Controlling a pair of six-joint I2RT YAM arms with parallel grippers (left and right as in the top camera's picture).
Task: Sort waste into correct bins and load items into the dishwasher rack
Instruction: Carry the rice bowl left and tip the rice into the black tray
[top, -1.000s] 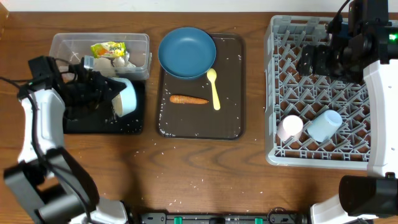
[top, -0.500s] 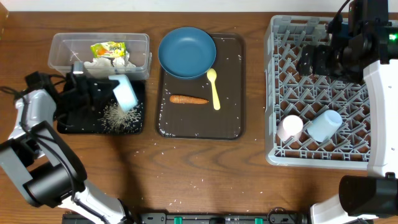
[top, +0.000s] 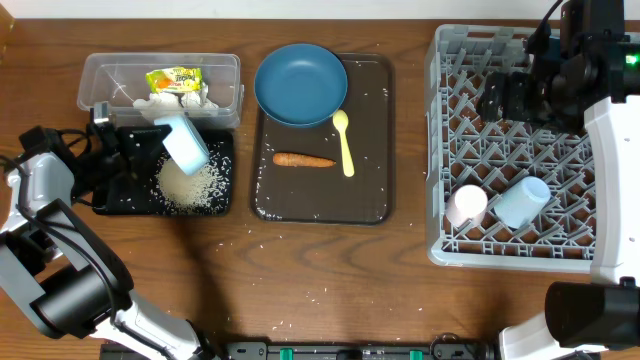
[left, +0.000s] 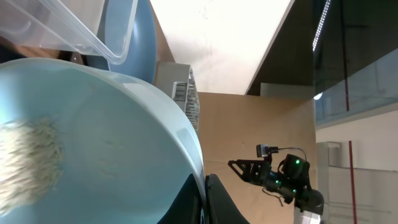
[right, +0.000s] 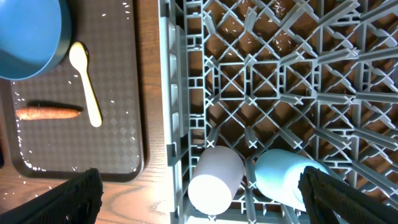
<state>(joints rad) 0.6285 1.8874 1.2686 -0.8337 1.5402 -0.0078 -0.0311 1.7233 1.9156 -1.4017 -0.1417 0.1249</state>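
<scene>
Rice pile (top: 190, 185) on black tray (top: 120, 200), overhead only

rice pile (top: 192, 184) now in black tray (top: 120, 205)

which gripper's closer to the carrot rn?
Left. The left gripper holds the bowl over the black tray, left of the carrot; the right gripper hangs over the rack, farther right.

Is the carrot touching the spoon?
Apart. The right wrist view shows a strip of bare tray between the carrot and the spoon.
</scene>
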